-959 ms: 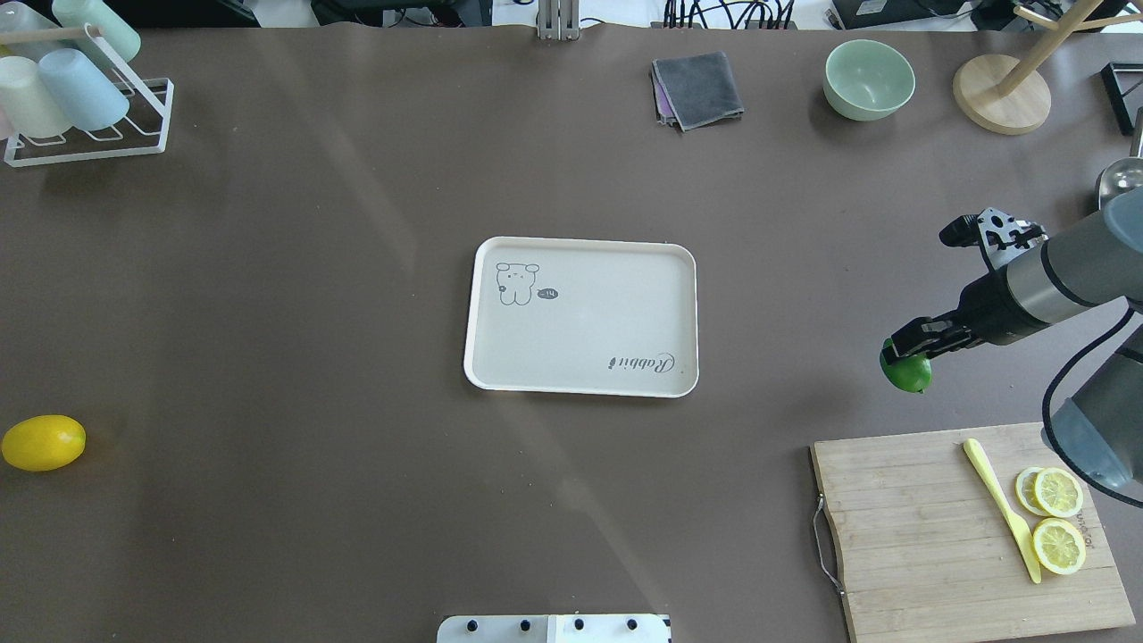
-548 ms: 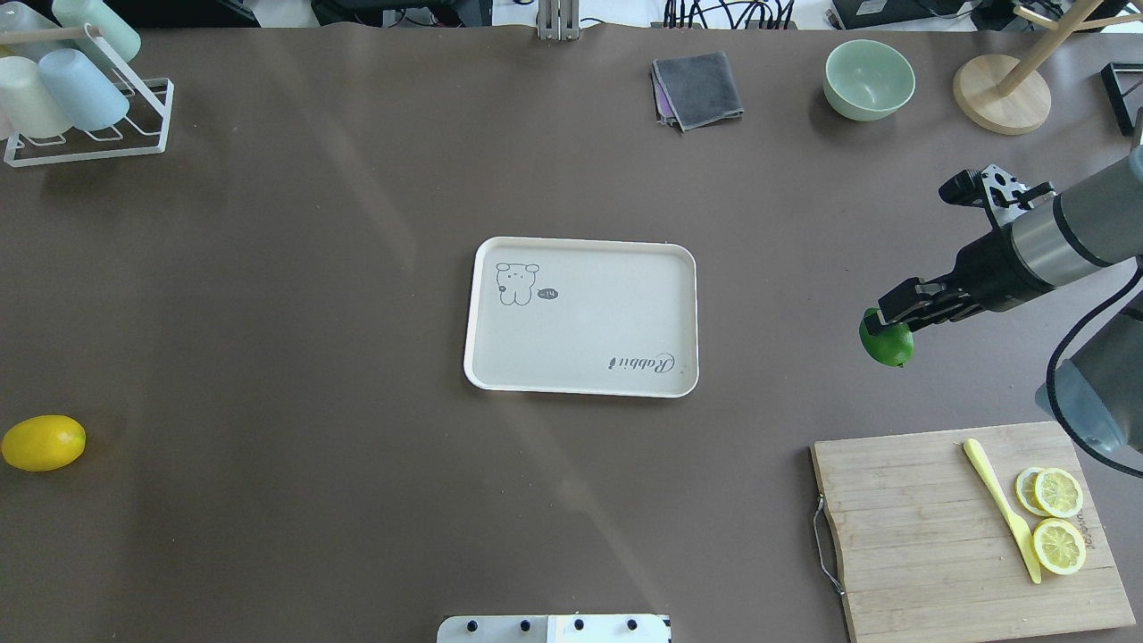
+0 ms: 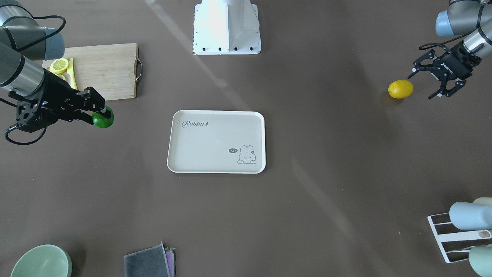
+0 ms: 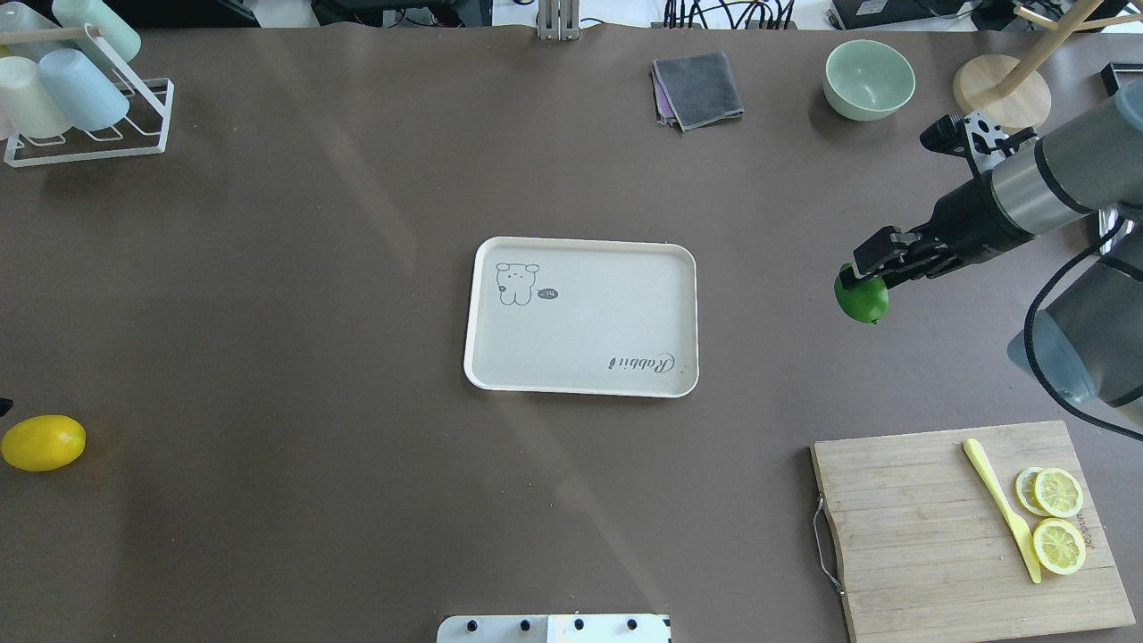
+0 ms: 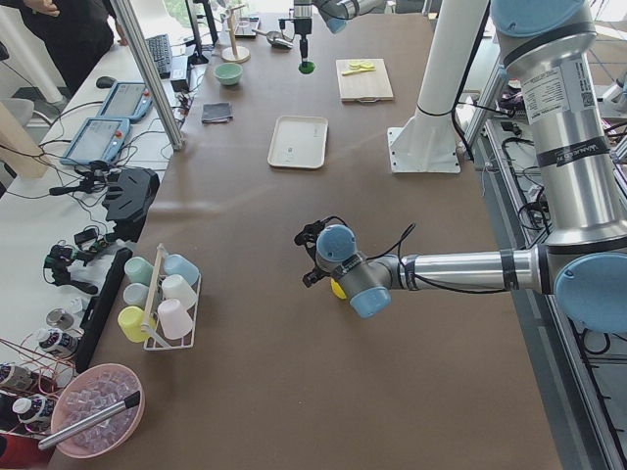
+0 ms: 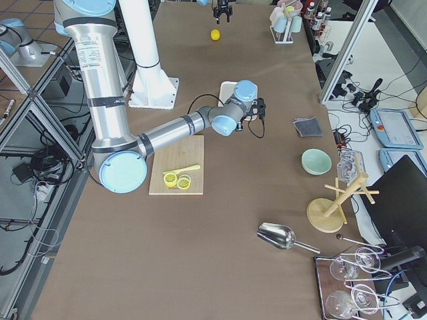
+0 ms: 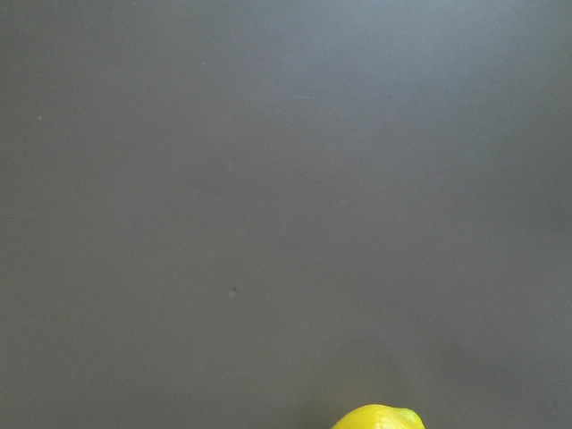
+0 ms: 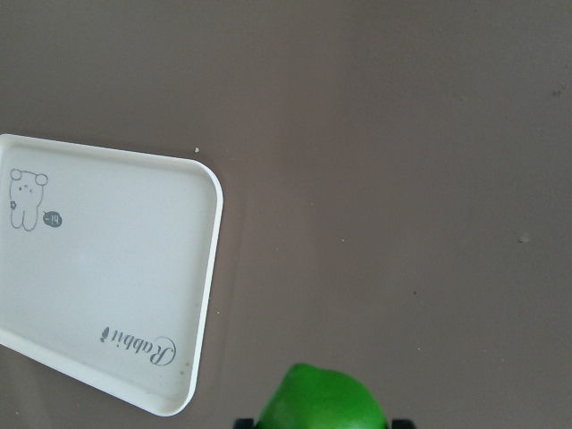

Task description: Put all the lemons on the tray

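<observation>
"Rabbit" is written in script near one corner of the cream tray [image 4: 616,308]. A small dark bubble is printed beside the bunny drawing at the opposite corner, its letters reading "hi". White lettering behind the left fingers [image 3: 433,92] is not legible.

The green lemon [image 4: 862,301] is clamped between the right fingers [image 4: 880,265], which are closed on it, and it is held above the tabletop [image 4: 357,268], apart from the tray. The yellow lemon [image 3: 400,89] lies on the tabletop, well apart from the tray. The left fingers are spread wide just beside it, and nothing is held in them.

Since half a second ago, the green lemon has been carried nearer the tray and farther from the wooden cutting board [image 4: 911,500]. The yellow lemon has not been moved.
</observation>
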Action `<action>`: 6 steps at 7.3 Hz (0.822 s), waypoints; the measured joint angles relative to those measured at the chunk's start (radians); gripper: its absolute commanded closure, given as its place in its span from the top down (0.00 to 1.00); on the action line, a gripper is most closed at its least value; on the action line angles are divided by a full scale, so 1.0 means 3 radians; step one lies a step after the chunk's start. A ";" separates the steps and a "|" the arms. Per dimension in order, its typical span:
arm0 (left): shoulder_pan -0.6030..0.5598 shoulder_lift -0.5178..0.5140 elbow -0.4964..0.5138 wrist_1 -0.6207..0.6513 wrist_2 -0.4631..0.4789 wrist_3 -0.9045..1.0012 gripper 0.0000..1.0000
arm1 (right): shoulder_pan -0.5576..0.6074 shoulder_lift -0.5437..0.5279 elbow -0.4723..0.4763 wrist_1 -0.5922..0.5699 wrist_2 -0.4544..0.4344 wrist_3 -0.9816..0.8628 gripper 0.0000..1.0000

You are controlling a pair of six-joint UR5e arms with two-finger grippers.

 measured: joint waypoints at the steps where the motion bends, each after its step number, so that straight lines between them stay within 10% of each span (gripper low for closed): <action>1: 0.0086 0.0015 0.0079 -0.0161 0.0031 -0.0002 0.98 | 0.0021 0.0092 -0.0003 -0.0048 -0.0001 0.0066 0.00; 6: 0.0392 -0.0020 0.0356 -0.0548 0.0164 -0.0004 0.98 | 0.0022 0.0366 -0.0055 -0.0183 -0.0052 0.0275 0.00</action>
